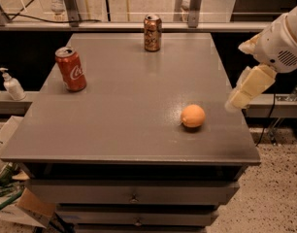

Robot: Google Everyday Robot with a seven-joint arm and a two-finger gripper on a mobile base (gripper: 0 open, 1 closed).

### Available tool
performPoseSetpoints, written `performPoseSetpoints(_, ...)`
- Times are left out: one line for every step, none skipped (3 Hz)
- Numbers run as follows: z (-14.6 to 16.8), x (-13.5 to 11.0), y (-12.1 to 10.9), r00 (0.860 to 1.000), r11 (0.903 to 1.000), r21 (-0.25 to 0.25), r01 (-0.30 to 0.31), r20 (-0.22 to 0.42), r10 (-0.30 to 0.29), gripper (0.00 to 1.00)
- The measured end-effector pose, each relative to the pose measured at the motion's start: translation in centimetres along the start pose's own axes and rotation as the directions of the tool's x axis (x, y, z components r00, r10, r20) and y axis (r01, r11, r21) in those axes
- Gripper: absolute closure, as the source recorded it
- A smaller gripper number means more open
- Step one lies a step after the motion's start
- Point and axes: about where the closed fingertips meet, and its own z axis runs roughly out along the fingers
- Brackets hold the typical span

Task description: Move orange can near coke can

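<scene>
Orange can (pixel 152 32): upright at the table's (pixel 139 96) 12 o'clock edge, near the far rim. Mottled copper-orange label, silver top, no visible dents. Nothing touches it.

Coke can (pixel 71 68): upright at about 10 o'clock on the table, well apart from the orange can. From the orange can it lies toward 8 o'clock.

Round orange fruit (pixel 193 116): at about 4 o'clock, not part of the job. Don't mistake it for the target.

Gripper (pixel 240 95): off the table's 3 o'clock edge, in the air, just beside the fruit and well apart from both cans. It holds nothing; fully open.

Step, as you should judge it: approach, grasp not yet made. Next move calls for a reach toward 11 o'clock from the gripper, over the fruit's side of the table, to the orange can. Keep it upright on pickup.
</scene>
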Motion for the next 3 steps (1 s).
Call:
performPoseSetpoints(1.6,-2.6,-3.1,0.995,0.9997,0.006,-0.022,0.1,0.021,0.0)
performPoseSetpoints(2.7,-3.3,-3.1,0.994,0.9999,0.004,-0.012,0.108,0.012,0.0)
performPoseSetpoints(5.2,-5.3,-3.4,0.986,1.0,-0.01,0.002,0.168,-0.001,0.0)
